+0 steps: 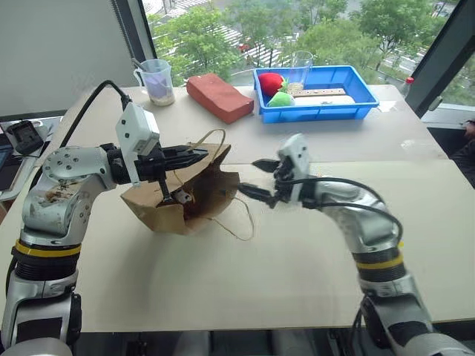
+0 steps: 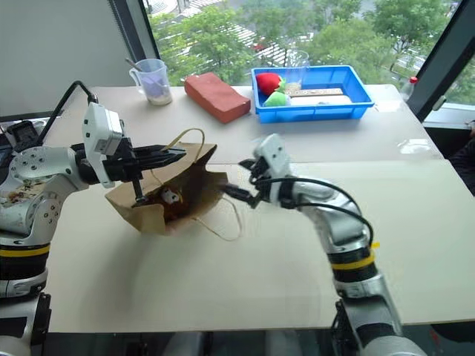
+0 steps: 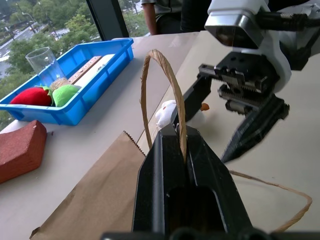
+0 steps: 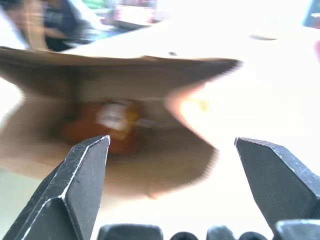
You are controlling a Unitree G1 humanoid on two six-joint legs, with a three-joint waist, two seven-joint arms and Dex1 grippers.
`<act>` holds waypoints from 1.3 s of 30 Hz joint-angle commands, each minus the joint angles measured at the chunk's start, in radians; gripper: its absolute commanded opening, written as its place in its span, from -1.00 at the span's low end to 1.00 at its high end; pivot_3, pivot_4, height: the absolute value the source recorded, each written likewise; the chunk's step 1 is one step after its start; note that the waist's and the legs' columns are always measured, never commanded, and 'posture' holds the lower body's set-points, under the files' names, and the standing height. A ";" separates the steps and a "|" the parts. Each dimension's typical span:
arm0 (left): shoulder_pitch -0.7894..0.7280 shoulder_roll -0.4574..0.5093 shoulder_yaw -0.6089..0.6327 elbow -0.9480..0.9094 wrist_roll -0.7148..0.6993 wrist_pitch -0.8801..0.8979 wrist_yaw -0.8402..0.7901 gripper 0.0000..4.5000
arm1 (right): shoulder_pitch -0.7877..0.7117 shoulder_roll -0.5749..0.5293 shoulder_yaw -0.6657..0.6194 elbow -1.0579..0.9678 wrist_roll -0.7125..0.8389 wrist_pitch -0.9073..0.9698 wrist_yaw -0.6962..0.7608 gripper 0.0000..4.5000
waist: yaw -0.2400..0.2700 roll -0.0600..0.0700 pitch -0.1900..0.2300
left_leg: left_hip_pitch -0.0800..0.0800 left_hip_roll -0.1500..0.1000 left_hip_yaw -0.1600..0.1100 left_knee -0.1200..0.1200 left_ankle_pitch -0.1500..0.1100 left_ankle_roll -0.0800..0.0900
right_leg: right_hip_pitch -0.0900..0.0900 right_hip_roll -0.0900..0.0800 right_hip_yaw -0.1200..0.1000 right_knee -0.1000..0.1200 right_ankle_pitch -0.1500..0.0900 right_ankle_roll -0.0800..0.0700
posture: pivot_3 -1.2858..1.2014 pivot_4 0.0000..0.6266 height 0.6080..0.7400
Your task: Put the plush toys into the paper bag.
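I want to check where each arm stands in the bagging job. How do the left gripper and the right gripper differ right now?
The left gripper is shut on the paper bag's upper cord handle, holding the mouth up; the right gripper is open and holds nothing. The left gripper sits over the bag; the right gripper is just outside the bag's mouth, pointing at it. Both have two black fingers and hang above the table.
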 commanded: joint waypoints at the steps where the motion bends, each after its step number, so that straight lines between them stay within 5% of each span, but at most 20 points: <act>1: -0.002 0.016 0.029 -0.023 -0.003 -0.010 0.004 -1.00 | -0.044 -0.088 -0.051 0.210 -0.137 -0.163 -0.087 0.97 | 0.000 0.000 0.000 | 0.000 0.000 0.000 0.000 0.000 0.000 | 0.001 0.000 0.000 -0.001 0.000 0.000 | 0.03 -0.52 1.00; 9: -0.039 0.006 0.002 -0.007 0.000 -0.017 0.000 -1.00 | -0.156 -0.033 -0.039 0.615 -0.186 -0.286 -0.069 0.97 | -0.008 0.000 0.000 | 0.000 0.000 0.001 0.000 0.000 0.000 | 0.001 0.000 0.001 -0.001 0.000 0.000 | 0.03 -0.52 1.00; 17: -0.019 0.018 0.015 -0.018 -0.002 -0.013 0.003 -1.00 | -0.155 -0.023 -0.064 0.633 -0.168 -0.299 -0.021 -0.11 | 0.000 0.000 0.000 | 0.000 0.000 0.001 0.000 0.000 0.000 | 0.003 0.000 0.001 0.000 0.000 0.000 | 0.03 -0.52 1.00; 23: -0.017 0.020 0.016 -0.019 -0.001 -0.014 0.008 -1.00 | -0.114 -0.048 -0.078 0.423 -0.079 -0.169 0.071 -0.99 | -0.001 0.000 0.000 | 0.000 0.000 0.001 0.000 0.000 0.000 | 0.002 0.000 0.001 0.001 0.000 0.000 | 0.03 -0.52 1.00; 32: -0.025 0.021 0.009 -0.011 -0.001 -0.021 -0.003 -1.00 | -0.073 -0.065 -0.054 -0.039 0.193 0.228 0.168 -1.00 | -0.001 0.000 0.000 | 0.000 0.000 0.001 0.000 0.000 0.001 | 0.003 0.000 0.001 0.001 0.000 0.000 | 0.03 -0.52 1.00; 39: -0.043 0.006 -0.010 -0.008 0.001 -0.023 -0.011 -1.00 | -0.118 0.167 0.076 -0.023 0.158 0.229 0.028 -1.00 | -0.003 0.000 0.000 | 0.001 0.000 0.001 0.000 0.000 0.000 | 0.001 0.000 0.001 0.002 0.000 0.000 | 0.03 -0.52 1.00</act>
